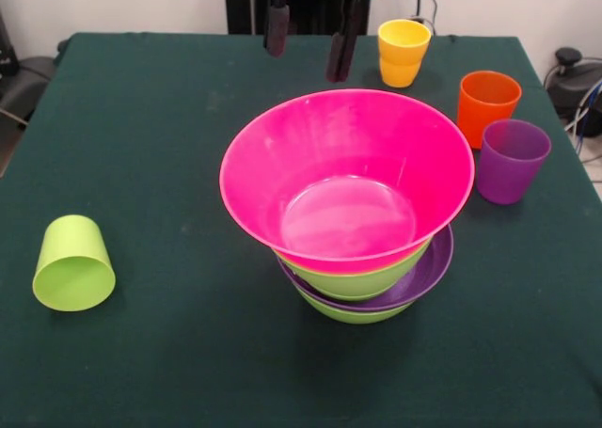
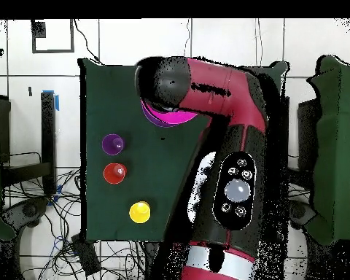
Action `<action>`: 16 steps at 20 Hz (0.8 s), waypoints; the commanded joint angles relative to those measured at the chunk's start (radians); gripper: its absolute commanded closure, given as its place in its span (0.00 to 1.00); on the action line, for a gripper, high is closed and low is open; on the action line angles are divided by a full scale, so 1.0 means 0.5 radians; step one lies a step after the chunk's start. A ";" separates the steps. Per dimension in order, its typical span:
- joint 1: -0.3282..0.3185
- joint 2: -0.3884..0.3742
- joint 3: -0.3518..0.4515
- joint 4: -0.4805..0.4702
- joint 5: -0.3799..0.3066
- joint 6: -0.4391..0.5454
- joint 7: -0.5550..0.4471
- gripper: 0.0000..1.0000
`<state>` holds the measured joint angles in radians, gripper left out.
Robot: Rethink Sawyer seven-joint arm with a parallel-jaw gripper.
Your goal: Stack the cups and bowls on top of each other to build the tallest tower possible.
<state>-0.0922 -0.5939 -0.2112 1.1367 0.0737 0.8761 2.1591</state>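
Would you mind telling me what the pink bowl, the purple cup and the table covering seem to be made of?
The pink bowl looks like glossy plastic: its floor shows soft bright reflections. The purple cup seems translucent plastic, since its thin rim glows lighter than its wall. The table covering appears to be matte dark green cloth, probably felt, with faint lint specks and no shine.

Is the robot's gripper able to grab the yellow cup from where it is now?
No, it would have to move first. The gripper hangs open high above the table, well away from the yellow cup, which stands upright and apart from the orange cup, with nothing between them.
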 commanded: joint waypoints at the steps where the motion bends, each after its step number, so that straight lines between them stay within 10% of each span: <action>1: -0.134 -0.115 0.230 0.198 0.168 0.046 0.116 0.00; 16: 0.022 -0.163 0.104 0.343 0.212 -0.095 0.311 0.00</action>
<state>-0.1072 -0.7002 -0.2141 1.1638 0.1831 0.8761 2.1591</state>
